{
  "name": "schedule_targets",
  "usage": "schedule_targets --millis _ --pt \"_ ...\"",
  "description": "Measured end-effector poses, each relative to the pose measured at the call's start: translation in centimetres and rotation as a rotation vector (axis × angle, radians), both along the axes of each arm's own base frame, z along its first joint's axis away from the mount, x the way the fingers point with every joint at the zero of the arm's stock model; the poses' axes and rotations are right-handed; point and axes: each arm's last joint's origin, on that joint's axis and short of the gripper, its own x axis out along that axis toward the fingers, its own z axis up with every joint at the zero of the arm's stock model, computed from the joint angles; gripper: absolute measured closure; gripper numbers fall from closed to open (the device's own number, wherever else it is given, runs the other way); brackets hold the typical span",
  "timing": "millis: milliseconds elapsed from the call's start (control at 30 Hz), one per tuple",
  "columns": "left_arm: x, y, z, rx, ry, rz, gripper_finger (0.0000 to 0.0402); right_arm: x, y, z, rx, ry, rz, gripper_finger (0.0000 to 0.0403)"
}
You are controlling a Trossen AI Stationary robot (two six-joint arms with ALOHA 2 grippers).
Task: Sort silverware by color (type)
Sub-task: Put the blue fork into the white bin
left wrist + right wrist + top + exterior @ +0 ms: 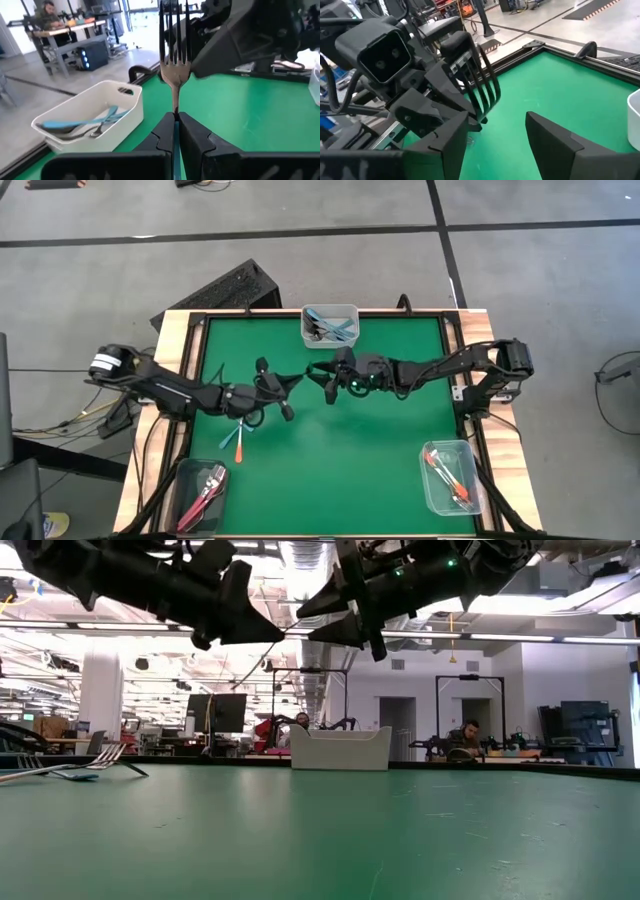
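- Beyond the table, an open workshop with white ceiling lights, desks and monitors is showing in the low view, and a person [463,736] is sitting at a far bench.
- Green matting is covering the table [380,450], which is sitting in a wooden frame on a grey floor.
- Both dark arms are reaching toward the middle of the mat, the left arm from the left edge and the right arm from the right edge.
- The left gripper [296,379] is hanging above the mat near the centre, its fingers [192,131] pinched tight on a fork [173,60] with a light blue handle, tines pointing up and away toward the other arm.
- The right gripper [318,381] is facing it just beside the fork's tines, its jaws standing half open with nothing between them.
- A white tray [329,326] at the far edge of the mat is holding blue-handled forks.
- A clear container [452,477] at the near right corner is holding orange-handled forks.
- A dark container [203,494] at the near left corner is holding pink-red forks.
- Three loose utensils [236,439], two blue and one orange, are lying on the mat below the left gripper, touching or nearly so.
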Motion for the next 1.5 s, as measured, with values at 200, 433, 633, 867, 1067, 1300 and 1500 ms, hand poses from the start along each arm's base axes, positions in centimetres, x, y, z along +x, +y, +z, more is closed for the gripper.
schedule_targets --millis 200,433,633,867,1067,1300,1500 --pt "0.7 -0.3 -0.7 0.026 -0.003 -0.013 0.0401 0.0 0.0 0.0 -0.015 0.006 0.002 0.0205" --pt "0.7 -0.5 -0.7 0.021 -0.009 -0.028 0.0401 0.0 -0.1 0.0 -0.06 0.021 0.008 0.0298" --pt "0.7 -0.5 -0.9 -0.007 -0.011 -0.036 0.0377 0.0 -0.3 0.0 -0.19 0.057 0.017 0.0386" --pt "0.1 -0.2 -2.6 -0.083 0.104 0.07 0.0327 -1.2 -5.4 0.0 -0.408 0.247 -0.282 0.0389" --pt "-0.3 -0.4 -3.8 -0.208 0.177 0.03 0.0305 -1.3 -10.2 1.5 -0.54 0.523 -0.283 0.039" --pt "-0.3 -0.4 -3.8 -0.236 0.159 0.036 0.0304 -1.3 -12.8 5.1 -0.643 0.613 -0.24 0.039" --pt "-0.4 -0.4 -3.8 -0.256 0.153 0.046 0.0304 -3.2 -15.7 5.3 -0.576 0.748 -0.222 0.039"
